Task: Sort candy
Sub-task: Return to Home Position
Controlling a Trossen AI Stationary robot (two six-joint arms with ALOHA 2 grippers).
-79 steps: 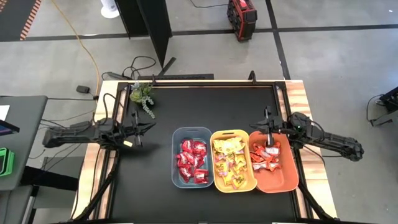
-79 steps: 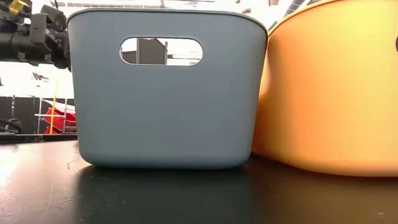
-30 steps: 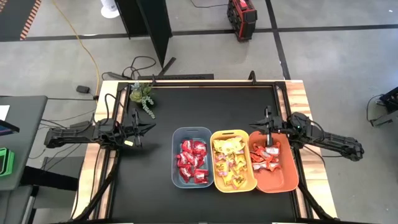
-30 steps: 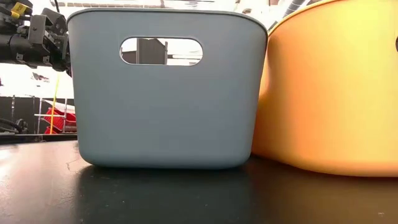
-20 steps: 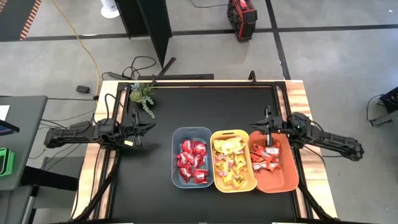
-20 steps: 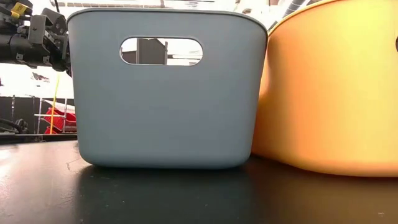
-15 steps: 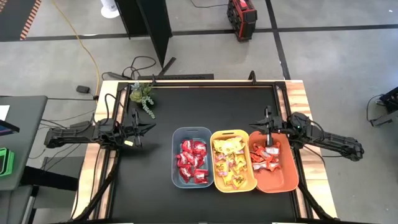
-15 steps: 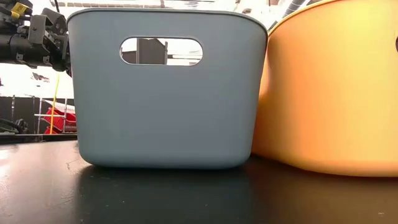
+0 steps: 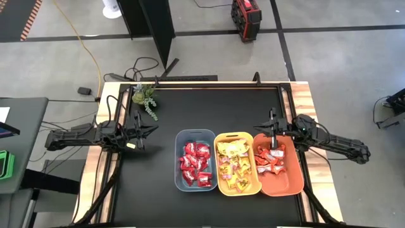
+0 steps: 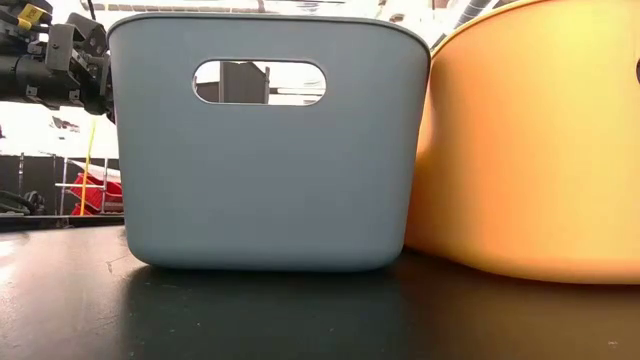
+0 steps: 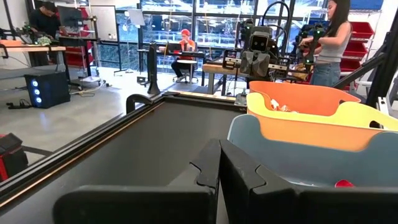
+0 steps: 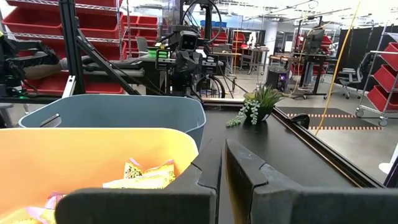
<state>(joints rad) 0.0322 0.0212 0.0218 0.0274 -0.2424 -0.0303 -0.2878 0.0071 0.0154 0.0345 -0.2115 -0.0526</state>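
Note:
The candy lies sorted in three bins standing side by side near the table's near edge. Deep red sweets fill the blue-grey bin. Yellow ones are in the yellow bin, and orange-red ones are in the orange bin. My left gripper hovers shut left of the blue-grey bin, with its fingers closed together. My right gripper hovers slightly open over the far rims of the yellow and orange bins. Neither gripper holds anything.
A small green plant sprig stands at the far left corner of the black table. The table has a raised black rail along its far edge and wooden side strips. In the low view the blue-grey bin and the yellow bin fill the picture. People are in the room beyond.

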